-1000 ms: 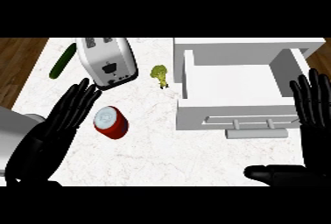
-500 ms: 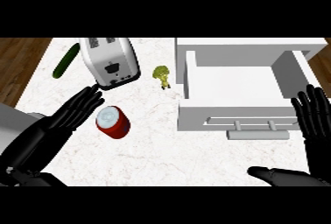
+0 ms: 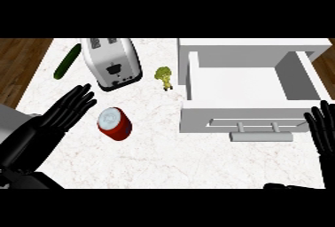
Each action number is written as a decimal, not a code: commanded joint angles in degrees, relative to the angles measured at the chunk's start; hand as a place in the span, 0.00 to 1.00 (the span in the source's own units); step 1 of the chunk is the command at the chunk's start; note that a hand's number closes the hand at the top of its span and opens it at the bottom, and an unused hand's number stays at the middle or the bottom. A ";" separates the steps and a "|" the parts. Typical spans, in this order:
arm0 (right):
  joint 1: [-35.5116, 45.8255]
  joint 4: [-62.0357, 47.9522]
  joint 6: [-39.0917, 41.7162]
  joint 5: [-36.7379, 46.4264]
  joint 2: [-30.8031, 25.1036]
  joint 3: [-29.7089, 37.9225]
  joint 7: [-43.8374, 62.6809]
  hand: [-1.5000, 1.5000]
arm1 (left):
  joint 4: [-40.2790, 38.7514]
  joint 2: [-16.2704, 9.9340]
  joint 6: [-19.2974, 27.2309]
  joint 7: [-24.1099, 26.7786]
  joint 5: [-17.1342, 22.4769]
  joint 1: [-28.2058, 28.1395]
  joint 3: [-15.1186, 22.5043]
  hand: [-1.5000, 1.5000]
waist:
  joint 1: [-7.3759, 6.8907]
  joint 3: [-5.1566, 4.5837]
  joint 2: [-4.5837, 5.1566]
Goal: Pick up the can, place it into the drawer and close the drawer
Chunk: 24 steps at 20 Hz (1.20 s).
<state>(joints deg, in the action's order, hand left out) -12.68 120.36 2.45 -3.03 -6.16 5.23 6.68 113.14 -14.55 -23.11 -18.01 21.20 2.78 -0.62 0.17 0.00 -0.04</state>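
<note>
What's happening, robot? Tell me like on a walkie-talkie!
Left hand open beside red can, not holding it. Right hand open at the right edge. Drawer open. Nothing between can and drawer.

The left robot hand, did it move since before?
Yes. The left robot hand has slid down and left, away from the toaster, and now lies beside the red can.

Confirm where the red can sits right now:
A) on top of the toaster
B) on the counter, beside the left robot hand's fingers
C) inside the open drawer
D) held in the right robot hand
B: the red can stands on the white counter, just right of the left robot hand, whose fingers are straight; the open drawer holds nothing.
</note>
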 commanded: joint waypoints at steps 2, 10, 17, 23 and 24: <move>-4.12 0.23 3.44 -2.85 -0.43 3.53 -3.61 0.00 | -1.39 0.33 1.06 -4.12 1.00 2.93 -1.78 0.00 | 0.16 0.01 -0.01; -3.46 2.00 1.36 1.61 3.23 0.14 -1.85 0.00 | -11.72 2.31 -4.37 6.56 -5.75 1.73 -1.72 0.00 | 0.04 -0.01 0.01; -1.46 -2.97 6.09 -3.06 -0.19 6.83 -4.46 0.00 | -19.12 5.49 -2.78 11.97 -12.31 4.17 -0.33 0.00 | 0.09 0.00 0.03; 0.47 -4.98 6.00 -1.86 0.52 6.58 -4.78 0.00 | -28.22 6.45 -2.02 21.29 -17.82 5.00 -1.46 0.00 | 0.13 -0.01 0.07; -1.55 -2.72 6.42 -1.41 0.86 6.20 -4.22 0.00 | -28.47 2.66 -6.26 19.37 -13.33 5.66 -4.73 0.00 | 0.11 -0.01 0.04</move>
<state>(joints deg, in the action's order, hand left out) -13.04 116.63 7.48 -3.48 -4.96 10.26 2.46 89.86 -9.71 -26.73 -1.88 7.66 7.32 -2.65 0.22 0.00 0.00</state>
